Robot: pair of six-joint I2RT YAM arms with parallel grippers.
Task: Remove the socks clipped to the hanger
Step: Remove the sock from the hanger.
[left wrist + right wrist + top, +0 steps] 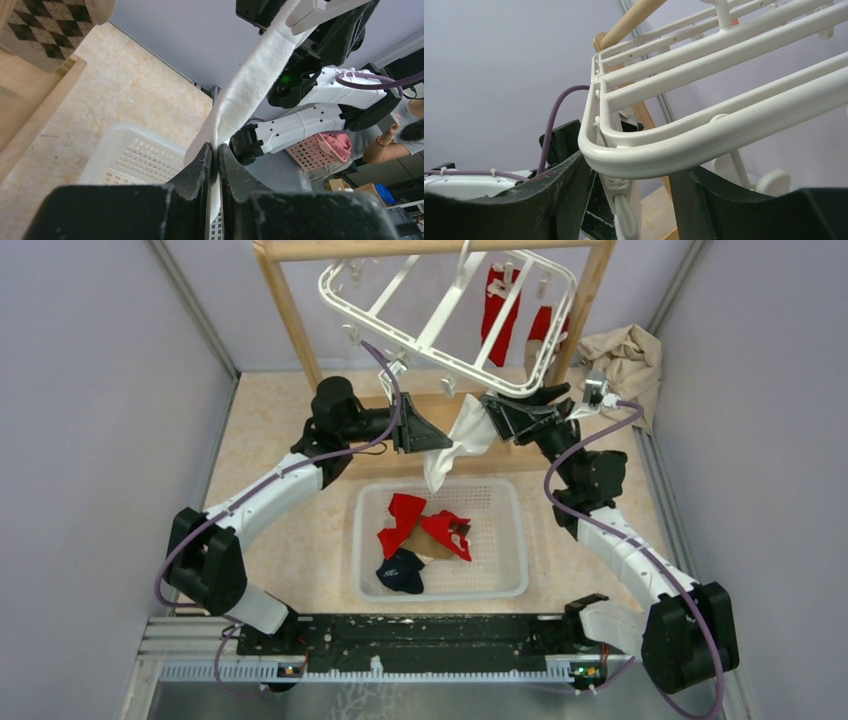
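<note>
Left wrist — cream sock [250,85] pinched inside left pincer [216,151].

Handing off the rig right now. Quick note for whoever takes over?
Left gripper: shut on the cream sock, which stretches up toward the hanger's near rim.
Right gripper: open, fingers either side of a clip on the hanger.
Done: two loose red socks and a navy sock lie in the basket.
Left: free the cream sock (cannot tell if its clip has let go), then the two hanging red socks at the far side.
</note>
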